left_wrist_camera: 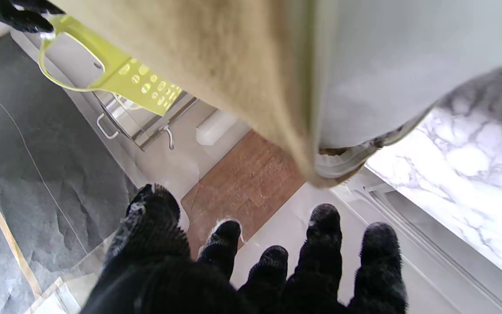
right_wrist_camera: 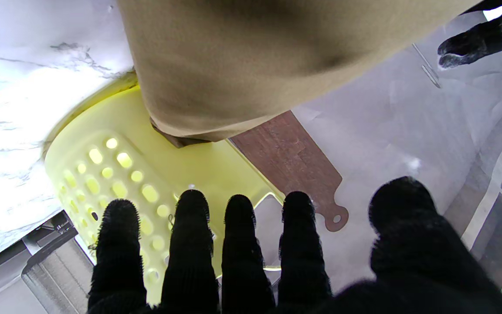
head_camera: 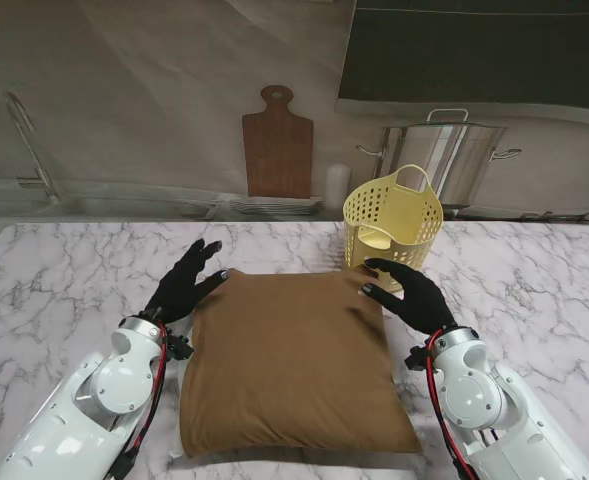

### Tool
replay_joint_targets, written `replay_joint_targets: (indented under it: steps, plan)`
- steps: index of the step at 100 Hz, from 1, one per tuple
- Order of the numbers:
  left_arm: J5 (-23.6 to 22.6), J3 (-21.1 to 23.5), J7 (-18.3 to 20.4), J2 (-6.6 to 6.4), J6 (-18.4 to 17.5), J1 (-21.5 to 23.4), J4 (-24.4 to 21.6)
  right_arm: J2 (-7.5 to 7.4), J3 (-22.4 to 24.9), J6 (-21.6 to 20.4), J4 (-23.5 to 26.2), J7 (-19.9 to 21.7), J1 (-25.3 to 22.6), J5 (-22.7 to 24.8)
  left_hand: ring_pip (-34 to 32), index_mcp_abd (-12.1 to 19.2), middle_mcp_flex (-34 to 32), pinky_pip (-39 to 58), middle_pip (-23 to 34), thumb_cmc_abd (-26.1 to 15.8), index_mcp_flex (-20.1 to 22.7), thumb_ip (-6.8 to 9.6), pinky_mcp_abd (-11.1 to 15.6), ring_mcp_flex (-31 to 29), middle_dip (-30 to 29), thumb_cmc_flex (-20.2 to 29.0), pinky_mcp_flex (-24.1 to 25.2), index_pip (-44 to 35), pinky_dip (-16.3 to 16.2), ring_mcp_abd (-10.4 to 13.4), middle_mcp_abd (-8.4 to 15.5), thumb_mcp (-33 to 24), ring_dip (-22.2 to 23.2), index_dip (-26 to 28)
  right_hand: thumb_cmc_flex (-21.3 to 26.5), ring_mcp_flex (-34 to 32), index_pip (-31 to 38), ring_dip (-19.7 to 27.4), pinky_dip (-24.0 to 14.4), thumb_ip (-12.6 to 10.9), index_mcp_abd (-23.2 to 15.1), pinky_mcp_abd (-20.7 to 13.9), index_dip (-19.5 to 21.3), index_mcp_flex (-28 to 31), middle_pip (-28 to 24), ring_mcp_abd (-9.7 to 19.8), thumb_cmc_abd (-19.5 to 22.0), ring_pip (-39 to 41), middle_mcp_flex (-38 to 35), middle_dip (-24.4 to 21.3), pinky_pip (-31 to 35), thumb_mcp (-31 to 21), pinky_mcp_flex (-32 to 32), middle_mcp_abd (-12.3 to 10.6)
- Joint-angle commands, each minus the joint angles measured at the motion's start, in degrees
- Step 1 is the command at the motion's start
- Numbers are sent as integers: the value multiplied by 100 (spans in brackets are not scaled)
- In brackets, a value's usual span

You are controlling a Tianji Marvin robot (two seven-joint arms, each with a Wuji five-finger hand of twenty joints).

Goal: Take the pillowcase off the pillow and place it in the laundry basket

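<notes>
A pillow in a brown pillowcase (head_camera: 292, 360) lies flat on the marble table (head_camera: 54, 280) in front of me. The white pillow (left_wrist_camera: 386, 56) shows at the case's open side in the left wrist view, and the brown cloth (right_wrist_camera: 251, 56) fills much of the right wrist view. My left hand (head_camera: 182, 284) hovers at the far left corner, fingers spread and holding nothing. My right hand (head_camera: 407, 293) is at the far right corner, fingers apart, also holding nothing. The yellow perforated laundry basket (head_camera: 393, 226) stands just beyond the pillow's far right corner, close to my right hand.
A wooden cutting board (head_camera: 277, 146) leans on the back wall. A steel stockpot (head_camera: 454, 160) stands behind the basket, with a small white cylinder (head_camera: 337, 184) beside it. A sink with a faucet (head_camera: 29, 150) is at the far left.
</notes>
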State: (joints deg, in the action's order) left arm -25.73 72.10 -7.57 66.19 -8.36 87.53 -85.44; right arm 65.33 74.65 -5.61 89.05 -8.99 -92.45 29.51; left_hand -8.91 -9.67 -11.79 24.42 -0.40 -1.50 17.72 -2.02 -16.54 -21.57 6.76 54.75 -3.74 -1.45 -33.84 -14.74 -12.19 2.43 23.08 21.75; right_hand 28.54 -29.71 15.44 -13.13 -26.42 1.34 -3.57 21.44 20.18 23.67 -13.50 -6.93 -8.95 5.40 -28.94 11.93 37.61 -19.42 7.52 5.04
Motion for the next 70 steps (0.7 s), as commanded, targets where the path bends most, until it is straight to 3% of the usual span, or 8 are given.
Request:
replay_joint_targets:
  steps: [1,27,70]
  plan:
    - [-69,92,266,-117,-68,22,-156,11,16,-17,37,-18,-62,14,46,183,134,436,-38,-11,-290,82,12,102,-79,-47,64,128,97,35,98,-14,-121,-190,-184,232,-27,-55,-67,35,38,-85,73,62,-14,12,73,-89,121,12,-90,35,-72,27]
    - [-455,597,1063,-343,-348,105,-339,9,1,11,40,-22,-44,48,-72,58,-665,350,244,93,-105,86,-78,-31,394,-96,67,-93,82,43,38,-27,-9,-277,-186,238,-29,-54,-67,35,40,-88,72,61,-11,0,78,-92,127,11,-92,34,-73,26]
    - [-1279,1674,1813,-581,-855,964,-870,10,11,6,175,-76,-173,113,-19,114,-551,206,61,1008,-200,149,-116,-121,404,-58,-30,1,92,51,52,-54,-26,-414,-187,224,-30,-55,-69,35,32,-80,72,62,-17,8,78,-86,116,13,-89,32,-66,17]
